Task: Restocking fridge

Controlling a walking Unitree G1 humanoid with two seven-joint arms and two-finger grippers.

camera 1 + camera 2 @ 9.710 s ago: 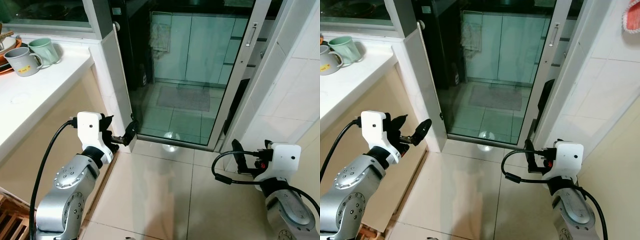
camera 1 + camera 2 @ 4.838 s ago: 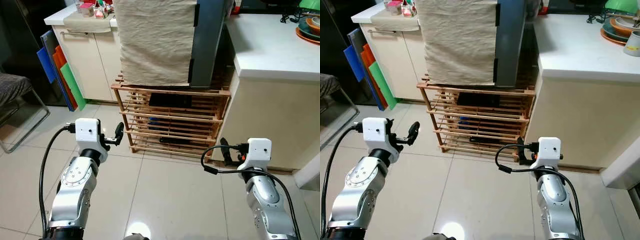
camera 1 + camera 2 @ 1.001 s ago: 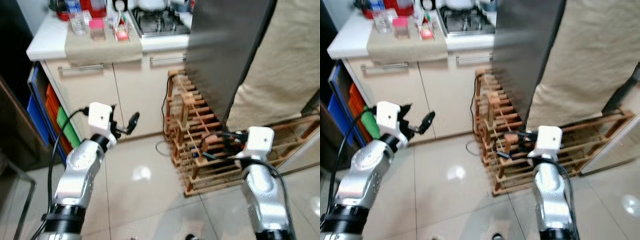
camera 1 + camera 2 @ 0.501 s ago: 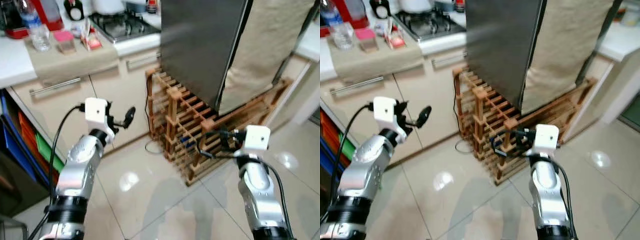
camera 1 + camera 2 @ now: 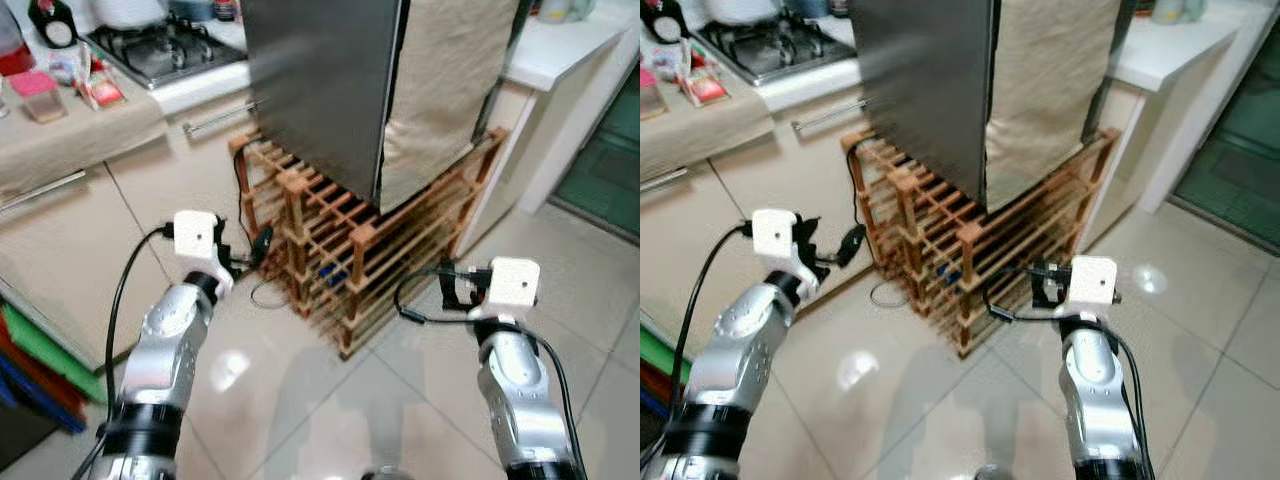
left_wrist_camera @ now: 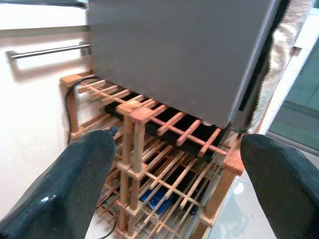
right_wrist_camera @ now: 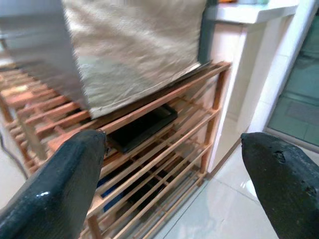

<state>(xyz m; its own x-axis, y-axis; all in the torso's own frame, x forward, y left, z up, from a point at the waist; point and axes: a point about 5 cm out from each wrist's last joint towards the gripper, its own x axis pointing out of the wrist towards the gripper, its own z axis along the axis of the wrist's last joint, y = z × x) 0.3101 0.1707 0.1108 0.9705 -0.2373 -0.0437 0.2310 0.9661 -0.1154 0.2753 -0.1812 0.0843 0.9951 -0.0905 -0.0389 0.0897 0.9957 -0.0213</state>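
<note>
Left gripper (image 5: 258, 247) and right gripper (image 5: 447, 288) hovering empty, fingers spread wide, before the grey fridge (image 5: 320, 85). Fridge sitting on a wooden slatted rack (image 5: 345, 250), a beige cloth (image 5: 445, 80) draping its side, between cabinet counter (image 5: 80, 130) and white counter (image 5: 560, 45).

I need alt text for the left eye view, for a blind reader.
A grey fridge with a beige cloth over its side stands on a wooden rack. Both grippers, left and right, hover open and empty above the tiled floor.
</note>
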